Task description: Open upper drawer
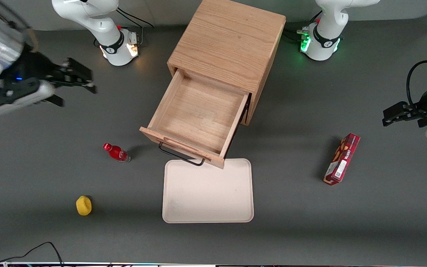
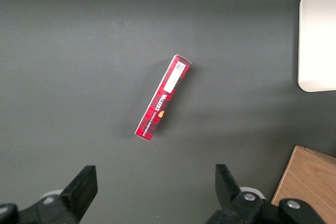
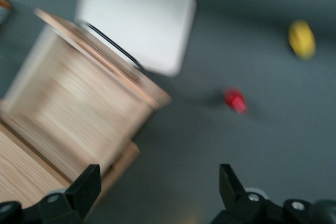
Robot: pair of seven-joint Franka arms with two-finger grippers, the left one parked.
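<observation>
The upper drawer (image 1: 198,115) of the light oak cabinet (image 1: 228,40) is pulled far out and its box is empty. Its black bar handle (image 1: 180,154) hangs over the edge of the white tray. The drawer also shows in the right wrist view (image 3: 79,98), blurred, with the handle (image 3: 113,45). My gripper (image 1: 82,79) is open and empty. It hangs above the table toward the working arm's end, well apart from the drawer. In the right wrist view the gripper (image 3: 157,192) holds nothing. The bottom drawer is hidden under the upper one.
A white tray (image 1: 208,191) lies in front of the drawer. A red bottle (image 1: 117,152) lies beside the drawer front. A yellow object (image 1: 83,205) sits nearer the camera. A red box (image 1: 342,158) lies toward the parked arm's end.
</observation>
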